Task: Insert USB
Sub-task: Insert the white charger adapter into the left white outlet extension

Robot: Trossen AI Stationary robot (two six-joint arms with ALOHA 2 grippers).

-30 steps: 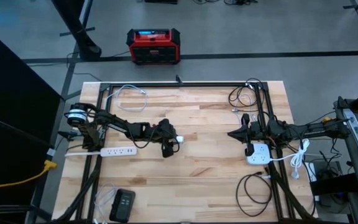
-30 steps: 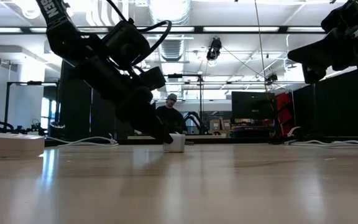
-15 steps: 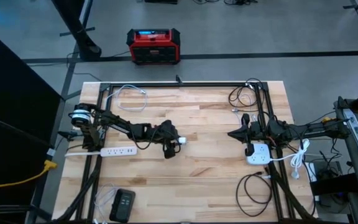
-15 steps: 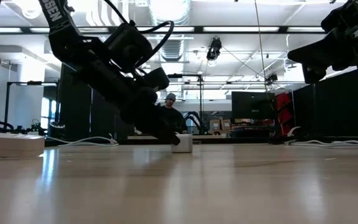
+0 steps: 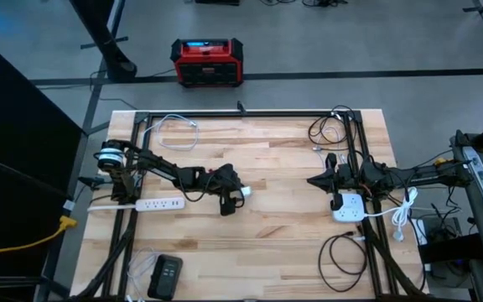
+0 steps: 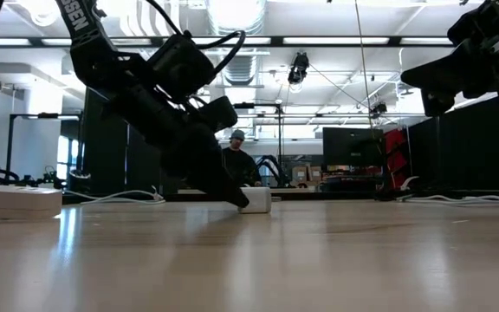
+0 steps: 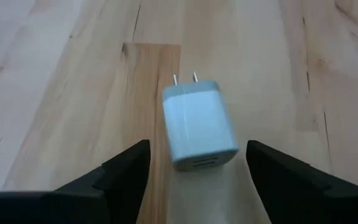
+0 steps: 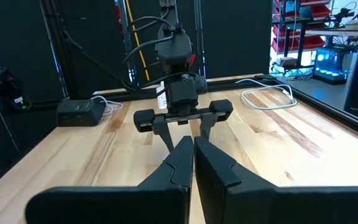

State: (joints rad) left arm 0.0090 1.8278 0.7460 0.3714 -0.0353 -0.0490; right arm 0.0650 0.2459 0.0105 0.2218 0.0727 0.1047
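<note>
Left gripper (image 7: 194,171) released, fingers spread, white USB charger (image 7: 198,124) lying flat between them, untouched

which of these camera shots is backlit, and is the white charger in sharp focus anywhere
Low view: backlit by ceiling lights, so the left gripper reads as a silhouette over a glossy table. Left wrist view: the white charger is fairly sharp, evenly lit, between the open fingers.

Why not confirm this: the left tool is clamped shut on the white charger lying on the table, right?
Not clamped. The left tool stands open, its fingers apart on either side of the white charger, which lies free on the table, as the left wrist view shows.
</note>
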